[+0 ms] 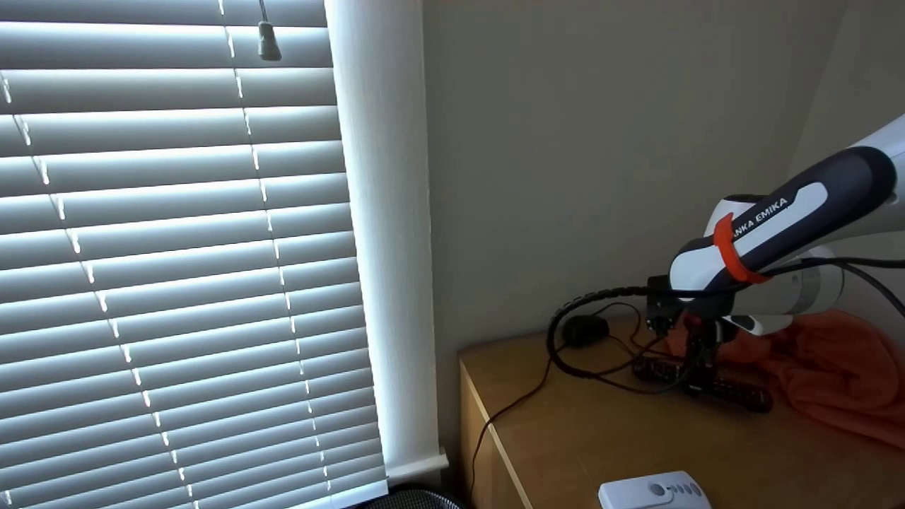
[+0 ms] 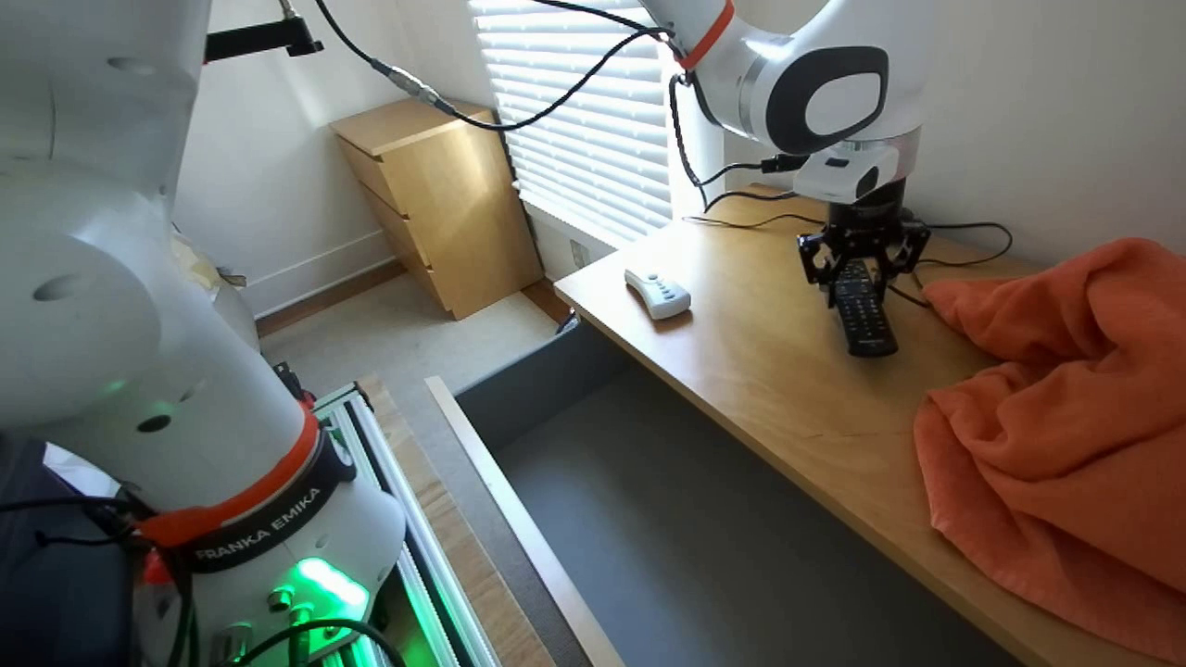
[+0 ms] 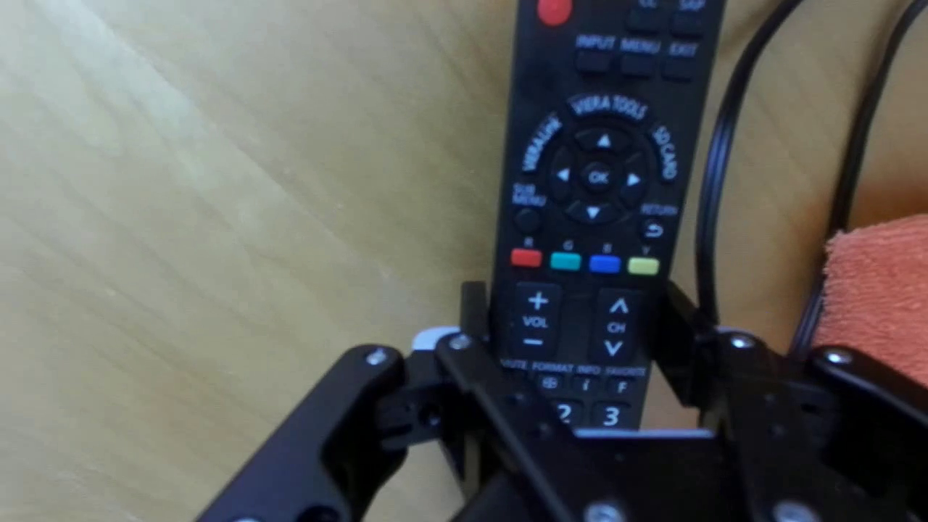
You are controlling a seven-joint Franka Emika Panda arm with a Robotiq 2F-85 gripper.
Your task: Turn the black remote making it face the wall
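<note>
The black remote (image 3: 598, 181) seems to lie flat on the counter (image 2: 760, 352), buttons up. The tool (image 3: 573, 315) is set narrow around it, with one of the fingers (image 3: 475, 312) close by each long side; whether the remote is squeezed cannot be told. For a good turn, it should be gripped evenly, lifted just a little, and turned slowly to face the wall (image 1: 601, 141) near it. The black cords (image 3: 713, 181) beside the remote could be caught, and the orange cloth (image 2: 1066, 398) near it should not be brushed. The counter is made of pale, shiny wood. A white device (image 2: 660, 296) is seen well apart from the remote, and bright window blinds (image 1: 177, 247) farther from it.
</note>
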